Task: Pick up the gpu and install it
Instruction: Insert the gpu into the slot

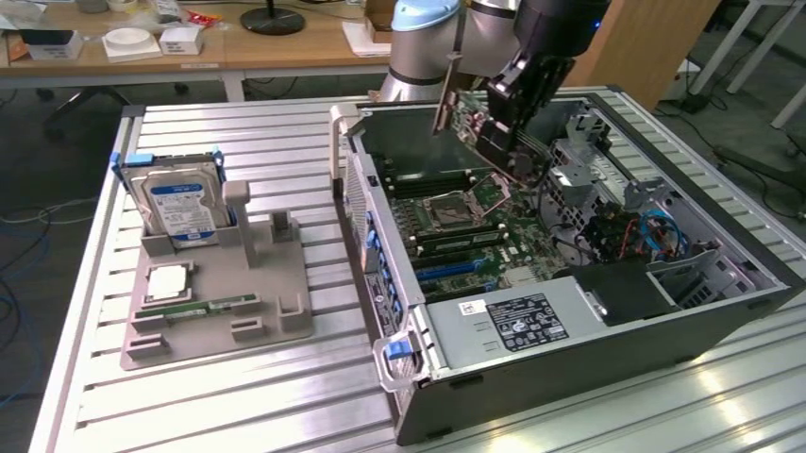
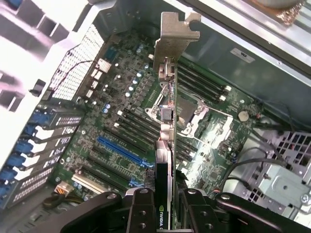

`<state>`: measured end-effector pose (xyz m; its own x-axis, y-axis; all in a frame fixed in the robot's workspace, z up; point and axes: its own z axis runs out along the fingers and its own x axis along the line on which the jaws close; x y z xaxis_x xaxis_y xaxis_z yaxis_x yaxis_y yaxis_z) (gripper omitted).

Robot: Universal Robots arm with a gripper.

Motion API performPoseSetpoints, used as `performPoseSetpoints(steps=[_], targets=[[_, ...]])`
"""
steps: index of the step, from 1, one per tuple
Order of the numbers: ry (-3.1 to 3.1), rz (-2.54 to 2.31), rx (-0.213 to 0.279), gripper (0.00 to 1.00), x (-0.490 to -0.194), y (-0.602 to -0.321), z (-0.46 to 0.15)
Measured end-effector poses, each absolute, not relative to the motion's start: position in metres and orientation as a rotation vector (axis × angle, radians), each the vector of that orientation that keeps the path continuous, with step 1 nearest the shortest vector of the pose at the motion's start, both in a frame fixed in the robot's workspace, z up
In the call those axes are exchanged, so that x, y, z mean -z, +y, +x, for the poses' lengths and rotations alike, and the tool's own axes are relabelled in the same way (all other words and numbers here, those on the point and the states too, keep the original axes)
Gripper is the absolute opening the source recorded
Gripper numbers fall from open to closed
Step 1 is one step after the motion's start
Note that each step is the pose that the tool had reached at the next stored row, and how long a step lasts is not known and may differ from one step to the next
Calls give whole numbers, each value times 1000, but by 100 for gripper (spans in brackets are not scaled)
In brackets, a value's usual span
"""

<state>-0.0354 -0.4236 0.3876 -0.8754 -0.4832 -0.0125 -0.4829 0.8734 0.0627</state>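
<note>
The gpu (image 2: 166,97) is pinched edge-on by the hand (image 2: 165,206) and is held tilted in the air over the motherboard (image 2: 116,121) of the open case (image 1: 567,359). Its bracket (image 2: 177,36) is pointed away from the hand. The case is set on the counter (image 1: 252,396).

Slatted table (image 1: 252,406); computer case (image 1: 567,377); grey holder (image 1: 271,283)
</note>
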Motion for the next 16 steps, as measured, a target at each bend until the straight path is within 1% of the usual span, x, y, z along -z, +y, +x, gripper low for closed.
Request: performPoseSetpoints(steps=[16], targets=[[-2886, 1205, 98, 26, -387, -424, -35]])
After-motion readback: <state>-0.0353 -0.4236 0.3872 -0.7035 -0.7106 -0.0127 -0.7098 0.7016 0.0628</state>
